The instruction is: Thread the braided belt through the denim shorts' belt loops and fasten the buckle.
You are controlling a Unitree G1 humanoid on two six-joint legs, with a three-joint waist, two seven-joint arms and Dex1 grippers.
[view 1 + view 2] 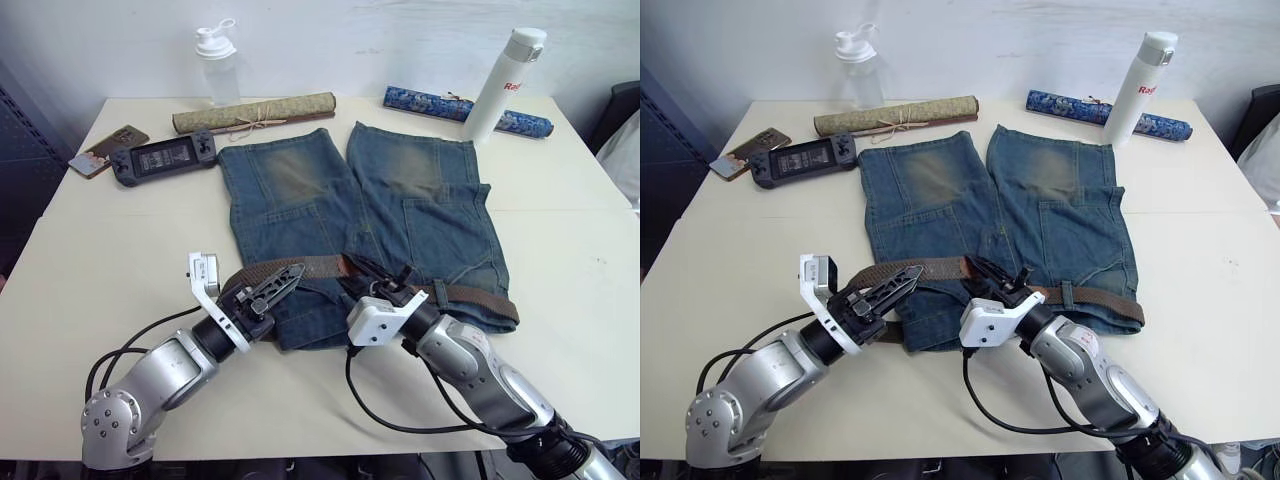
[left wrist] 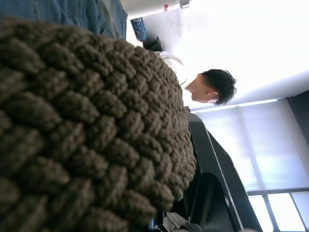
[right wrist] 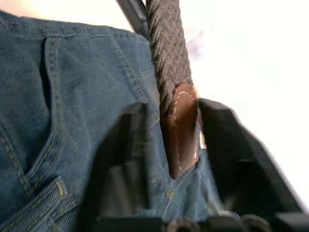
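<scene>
Right pincer [image 3: 179, 145] spread around tan tab of dark-brown braided belt [image 1: 320, 266], lying across blue denim shorts [image 1: 400, 215] waistband near desk front edge. Left pincer [image 1: 283, 281] looks closed on strap. Pinch tab first, feed slow.

Cream table [image 1: 110, 250] carrying: denim shorts [image 1: 400, 215] at centre, legs toward the wall; handheld game console [image 1: 165, 157] and phone [image 1: 108, 149] at far left; two rolled mats, tan [image 1: 255, 112] and blue [image 1: 440, 105]; clear shaker bottle [image 1: 218, 65]; white flask [image 1: 503, 85].
</scene>
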